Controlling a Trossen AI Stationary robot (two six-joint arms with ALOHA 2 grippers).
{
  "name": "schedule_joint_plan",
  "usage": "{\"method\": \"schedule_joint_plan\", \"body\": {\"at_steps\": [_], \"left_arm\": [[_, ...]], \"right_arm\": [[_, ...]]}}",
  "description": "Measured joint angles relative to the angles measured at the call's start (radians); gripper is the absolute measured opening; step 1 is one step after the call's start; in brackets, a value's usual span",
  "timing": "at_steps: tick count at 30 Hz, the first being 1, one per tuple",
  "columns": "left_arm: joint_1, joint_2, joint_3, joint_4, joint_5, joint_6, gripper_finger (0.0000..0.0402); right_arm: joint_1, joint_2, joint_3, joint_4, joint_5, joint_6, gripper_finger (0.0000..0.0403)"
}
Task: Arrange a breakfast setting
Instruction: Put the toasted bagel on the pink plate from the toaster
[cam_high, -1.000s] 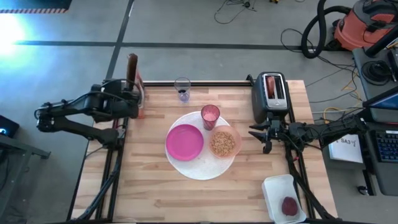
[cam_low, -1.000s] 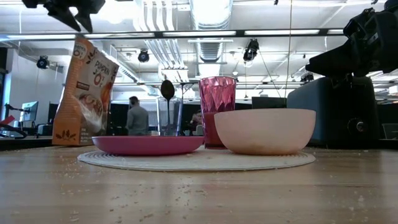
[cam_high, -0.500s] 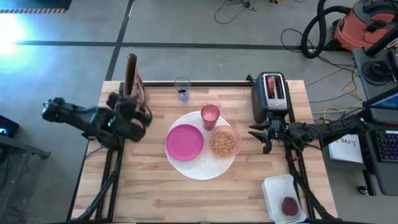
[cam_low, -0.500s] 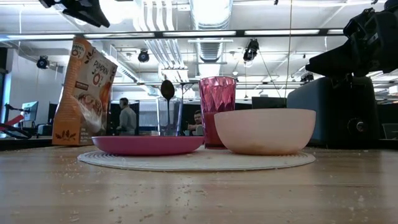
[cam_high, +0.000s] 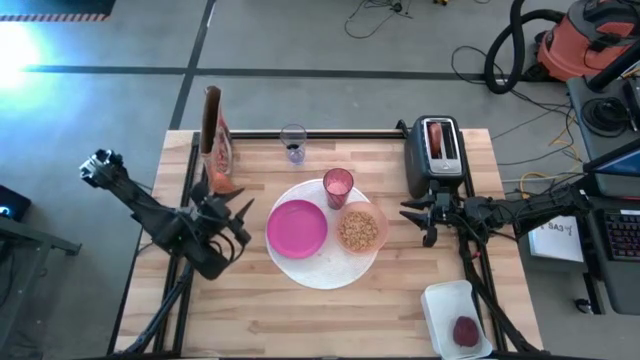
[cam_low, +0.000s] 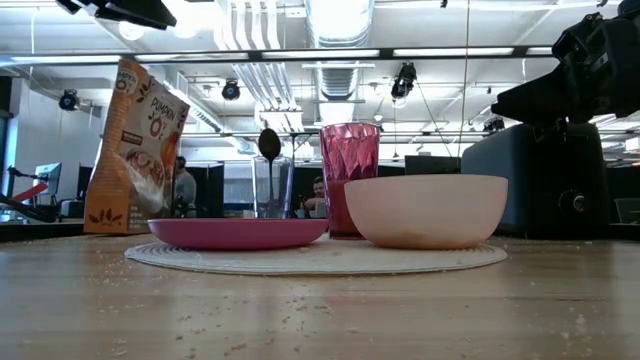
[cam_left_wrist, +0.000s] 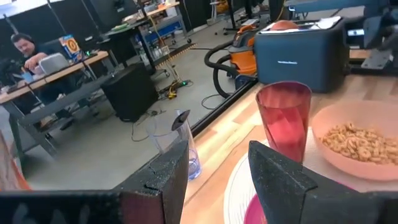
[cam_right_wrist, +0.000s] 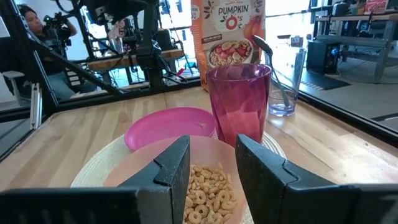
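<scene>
The big white round disc (cam_high: 325, 268) lies mid-table. On it rest the magenta plate (cam_high: 297, 228), the translucent pink bowl (cam_high: 361, 229) holding cereal rings, and the pink tumbler (cam_high: 338, 186). A clear glass (cam_high: 293, 143) at the far edge holds the blue-handled spoon (cam_low: 269, 143), bowl end up. The round toasted bread (cam_high: 437, 135) sticks out of the black toaster (cam_high: 437, 165). The small dark-red fruit (cam_high: 465, 331) lies in a white tray (cam_high: 445, 300). My left gripper (cam_high: 243, 220) hovers open left of the plate. My right gripper (cam_high: 415, 224) waits open right of the bowl.
A cereal bag (cam_high: 215, 140) stands upright at the far left, behind my left gripper. The toaster stands at the far right, just behind my right arm. Bare wood stretches along the near edge, left of the white tray. People sit at desks beyond the table.
My left gripper has swung away from the cereal bag toward the table's near edge, sinking a little and turning until it points at the plate and tumbler. Its fingers stay apart. The bag still stands where it was.
</scene>
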Motion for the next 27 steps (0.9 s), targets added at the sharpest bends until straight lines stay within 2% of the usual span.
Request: {"method": "schedule_joint_plan", "body": {"at_steps": [9,13,18,24,27], "left_arm": [[-0.004,0.102,-0.010,0.011,0.002,0.000,0.0151],[0.023,0.089,-0.011,0.035,0.060,-0.042,0.0151],[0.023,0.088,-0.031,0.113,0.108,-0.045,0.0151],[0.025,0.029,-0.144,0.220,0.115,-0.004,0.0143],[0.026,-0.045,-0.244,0.364,0.114,0.123,0.0132]], "right_arm": [[0.000,0.000,0.000,0.000,0.000,-0.001,0.0118],[0.000,0.000,0.000,0.000,0.000,-0.002,0.0118],[0.000,0.001,0.000,0.000,-0.114,-0.002,0.0118],[0.000,0.001,0.000,-0.006,-0.122,-0.044,0.0118],[0.000,0.001,0.000,-0.006,-0.122,-0.044,0.0118]]}}
